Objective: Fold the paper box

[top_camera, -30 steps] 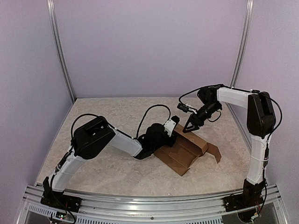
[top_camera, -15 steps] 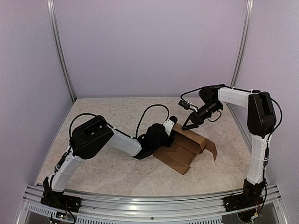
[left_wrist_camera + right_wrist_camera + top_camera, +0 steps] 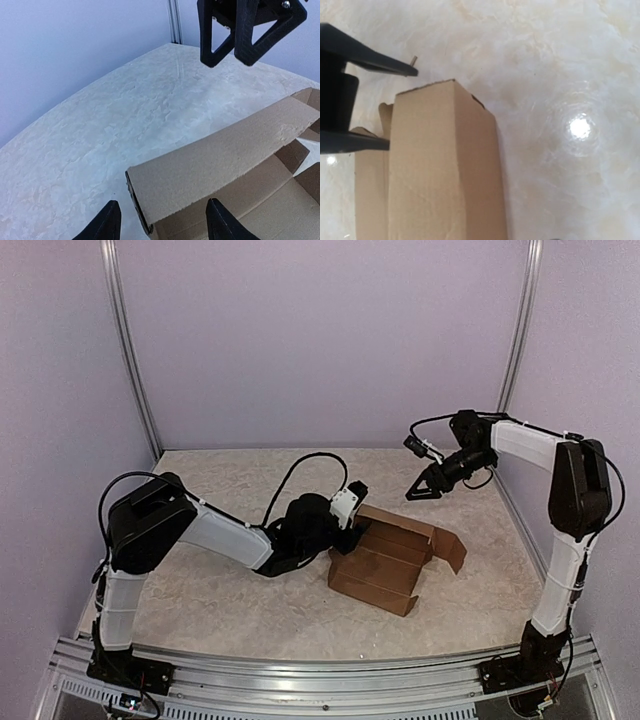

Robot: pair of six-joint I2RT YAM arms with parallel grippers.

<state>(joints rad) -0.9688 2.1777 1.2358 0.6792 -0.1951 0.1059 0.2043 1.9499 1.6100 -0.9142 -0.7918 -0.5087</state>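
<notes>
The left gripper (image 3: pixel 162 222) is seen with its fingers spread. The end of one upright wall of the box (image 3: pixel 380 565) stands between them; whether it is touched cannot be told. The rest of the box lies beyond this gripper and to its right, with one flap (image 3: pixel 450 550) standing out at the far end. The right gripper (image 3: pixel 420 490) hangs above the table (image 3: pixel 230 490), well apart from the box, its fingers parted and nothing held. Bare table is seen ahead of the left gripper and to its left. The surface is pale and marbled. Lilac walls (image 3: pixel 320 340) with metal posts (image 3: pixel 128 350) close the room.
</notes>
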